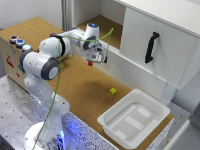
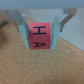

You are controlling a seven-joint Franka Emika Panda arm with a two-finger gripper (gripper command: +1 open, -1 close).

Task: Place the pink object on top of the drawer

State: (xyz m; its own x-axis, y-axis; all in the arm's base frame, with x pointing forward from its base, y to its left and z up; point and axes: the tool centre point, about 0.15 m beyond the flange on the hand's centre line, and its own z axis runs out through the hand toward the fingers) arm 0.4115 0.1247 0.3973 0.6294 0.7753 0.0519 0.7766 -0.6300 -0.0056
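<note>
My gripper [image 1: 93, 60] is shut on the pink object [image 1: 90, 63], a small reddish-pink block. In the wrist view the pink object [image 2: 41, 37] sits between the two fingers [image 2: 22, 27] and shows black letters H and A. The gripper [image 2: 42, 39] holds it low over the cork-textured top [image 1: 82, 87] of the brown wooden drawer unit, whose cork [image 2: 35, 67] fills the wrist view. I cannot tell whether the block touches the cork. The drawer's small black handle is out of view.
A small yellow-green block [image 1: 113, 91] lies on the cork toward the exterior view's right. A white tray [image 1: 131, 131] stands nearer the camera. A large white cabinet [image 1: 165, 55] with a long black handle [image 1: 151, 47] stands at the back right. Round buttons [image 1: 20, 43] sit at the left.
</note>
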